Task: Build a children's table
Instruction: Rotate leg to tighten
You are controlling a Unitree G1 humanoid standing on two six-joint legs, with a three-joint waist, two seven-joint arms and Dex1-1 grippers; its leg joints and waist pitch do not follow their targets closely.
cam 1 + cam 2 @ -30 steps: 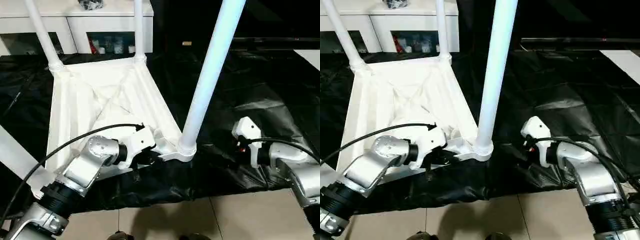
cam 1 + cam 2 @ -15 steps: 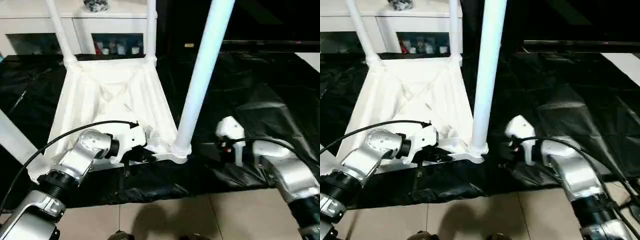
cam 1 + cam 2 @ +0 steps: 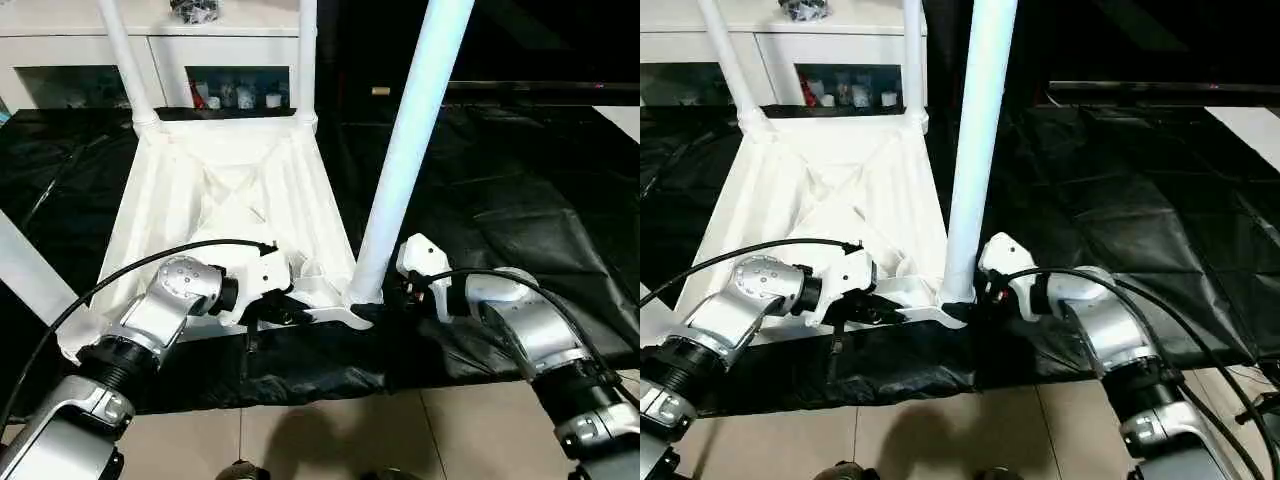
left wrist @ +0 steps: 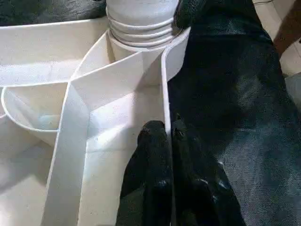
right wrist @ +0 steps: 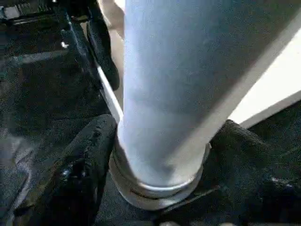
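Standing upright in its corner socket, the near leg (image 3: 405,160) leans slightly right

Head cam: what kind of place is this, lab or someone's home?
Probably an indoor test room set up like a home. The work table is draped in black sheeting, a white glass-door cabinet with small items stands behind it, and the floor is tiled.
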